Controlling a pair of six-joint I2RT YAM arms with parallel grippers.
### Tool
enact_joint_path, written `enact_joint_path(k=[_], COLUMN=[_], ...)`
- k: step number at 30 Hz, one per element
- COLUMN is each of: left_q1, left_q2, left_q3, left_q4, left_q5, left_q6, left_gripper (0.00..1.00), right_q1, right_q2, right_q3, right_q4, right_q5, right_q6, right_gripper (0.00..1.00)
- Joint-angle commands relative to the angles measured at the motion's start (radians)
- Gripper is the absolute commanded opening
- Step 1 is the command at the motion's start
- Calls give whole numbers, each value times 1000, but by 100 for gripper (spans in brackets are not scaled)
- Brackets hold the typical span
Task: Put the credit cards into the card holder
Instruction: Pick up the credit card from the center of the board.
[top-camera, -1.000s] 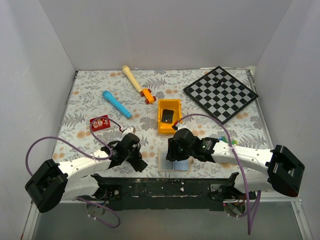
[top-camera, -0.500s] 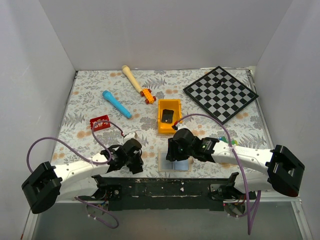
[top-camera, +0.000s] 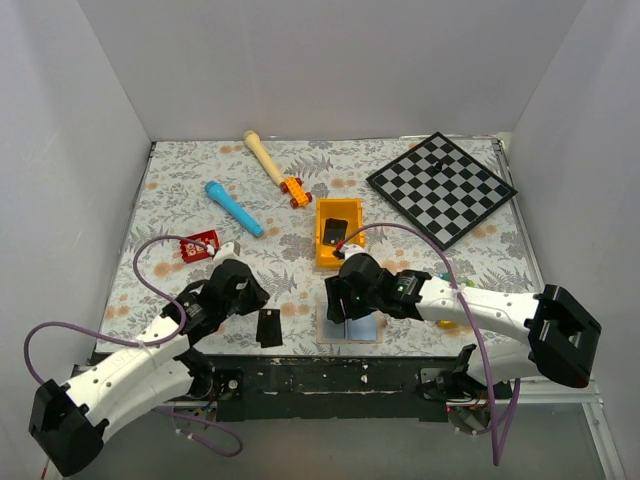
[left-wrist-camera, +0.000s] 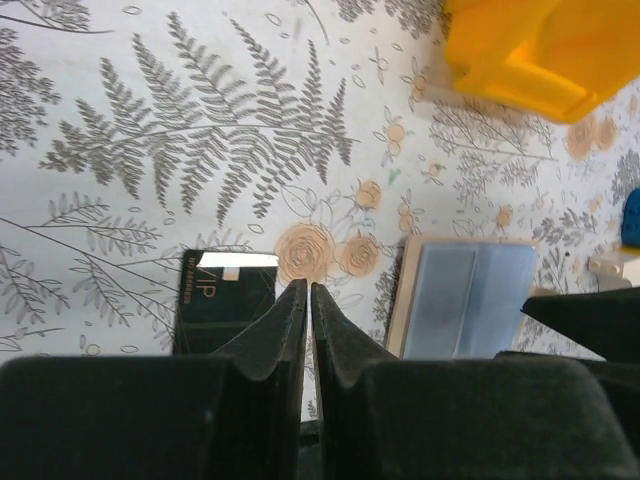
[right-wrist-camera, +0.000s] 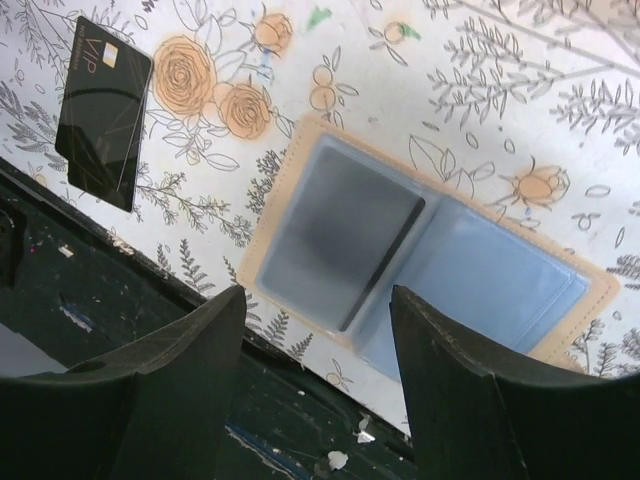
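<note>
The card holder (top-camera: 352, 328) lies open and flat near the front edge, tan rim and blue-grey pockets up; a dark card (right-wrist-camera: 338, 232) shows through one pocket. My right gripper (top-camera: 341, 308) hovers over the card holder (right-wrist-camera: 455, 265), open (right-wrist-camera: 318, 290), nothing between its fingers. A black credit card (top-camera: 269, 327) lies flat on the table left of the holder, its VIP lettering visible (left-wrist-camera: 225, 298). My left gripper (top-camera: 252, 292) hangs near its back edge, shut (left-wrist-camera: 308, 290) to a thin slit and empty. A red packet lies further left.
A yellow bin (top-camera: 338, 234) with a dark item inside stands just behind the holder. A blue cylinder (top-camera: 233, 208), a wooden stick (top-camera: 263, 155), an orange toy car (top-camera: 295, 190) and a chessboard (top-camera: 441, 187) lie further back. The black front rail (top-camera: 320, 375) runs right below the holder.
The left gripper has let go of the black card, which now lies on the table, and has drawn back up and to the left. The right gripper's jaws have widened over the holder.
</note>
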Motion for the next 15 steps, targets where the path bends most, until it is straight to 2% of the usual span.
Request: enact_joint_path(k=[1,4,6,10,13,14,15], left_q1=[108,212,336,603,726,795,818], left_q2=[-2,-39,-52,-26,12,18,23], left_q3=[6,1,7,29,49,55,61], left_q4=[-14,-3,-3,33,53,58,61], left_q5=[61,131,208,470,611,642,659], left_q6=[50,65,91,165,205,212,225], left_gripper=[6,7,8,16,23,24,25], right_q1=[46,106,151,235,266,278,289], right_q2=[41,92,130,210,236,242,253], right_q3=[116,154,169,220,248,252,260], right_q4=[-20,15,37,54,78,89,98], right_q5=[36,62,83,114,75,67,65], right_q6=[-132,-223,-303,-424,-507,-542,-571], right_gripper=[69,71,72,74,79,81,83])
